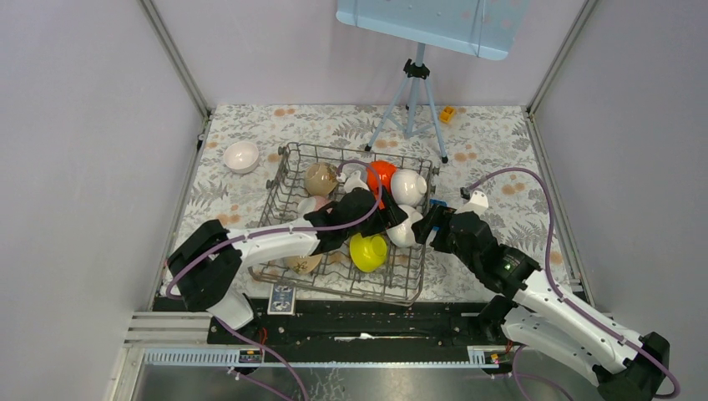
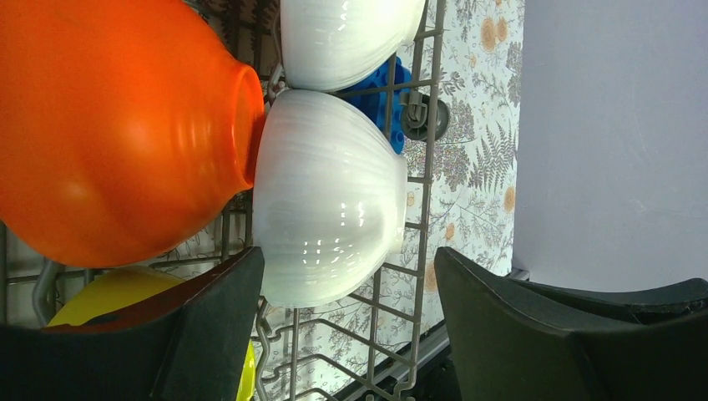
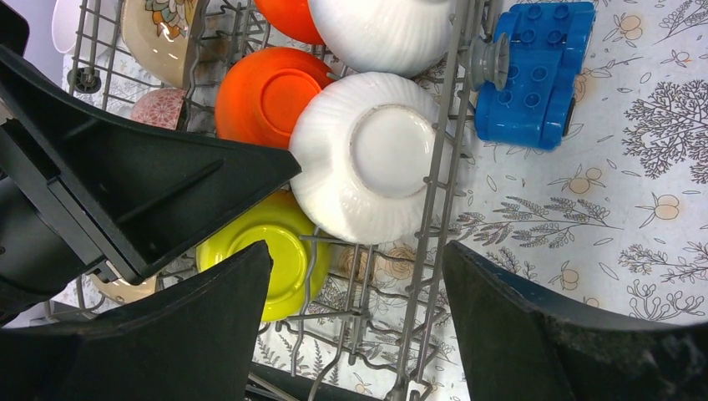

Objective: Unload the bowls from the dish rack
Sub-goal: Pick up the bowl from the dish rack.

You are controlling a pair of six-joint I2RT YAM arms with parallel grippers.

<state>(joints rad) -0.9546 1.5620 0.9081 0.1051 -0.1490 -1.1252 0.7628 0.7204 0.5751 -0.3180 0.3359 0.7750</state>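
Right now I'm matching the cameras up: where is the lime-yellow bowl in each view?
Top external: lime-yellow bowl at the near middle of the dish rack.
Left wrist: a sliver at bottom left.
Right wrist: lower centre-left.
Shared landmark: the white ribbed bowl right beside it.

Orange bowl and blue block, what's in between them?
A white ribbed bowl sits between the orange bowl and the blue block, then the dish rack's wire wall. The right wrist view shows it.
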